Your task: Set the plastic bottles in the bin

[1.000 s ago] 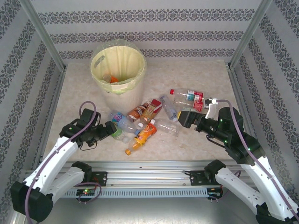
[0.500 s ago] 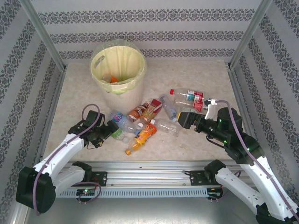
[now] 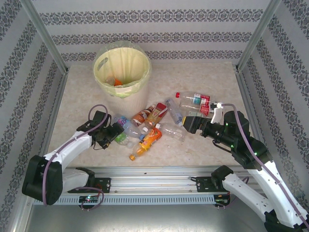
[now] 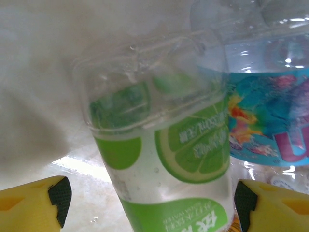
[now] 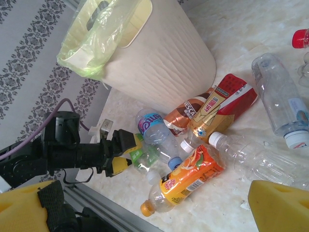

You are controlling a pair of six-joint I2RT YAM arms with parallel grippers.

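the task was in its early part, we judged: most of the bottles lay on the one bench (image 3: 212,77), and only a little had reached the one bin (image 3: 129,100), which stood near the far left corner. inside its yellow liner we made out an orange piece (image 3: 117,81) and something pale beside it. how many bottles that made we could not tell.

on the bench we counted at least nine plastic bottles, clustered in the middle and reaching toward the near edge:
- a red-capped clear bottle (image 3: 194,100), farthest toward the right edge, and a red-labelled clear one beside it
- a clear bottle with a white cap and a bluish band (image 3: 175,112)
- a second clear, white-capped bottle (image 3: 172,131), nearer the front
- a red-and-gold-labelled bottle (image 3: 157,111), touching a brown-labelled bottle (image 3: 143,116)
- an orange bottle (image 3: 150,137), nearest the near edge
- a blue-labelled bottle (image 4: 270,121)
- a green-labelled bottle (image 4: 164,159), just beside the blue one at the left end of the cluster

so at least nine were left to move. the left jaws stood apart on either side of the green-labelled bottle, with a gap showing at each pad, so nothing was gripped yet. the right jaws were spread wide and empty at the right end of the cluster.
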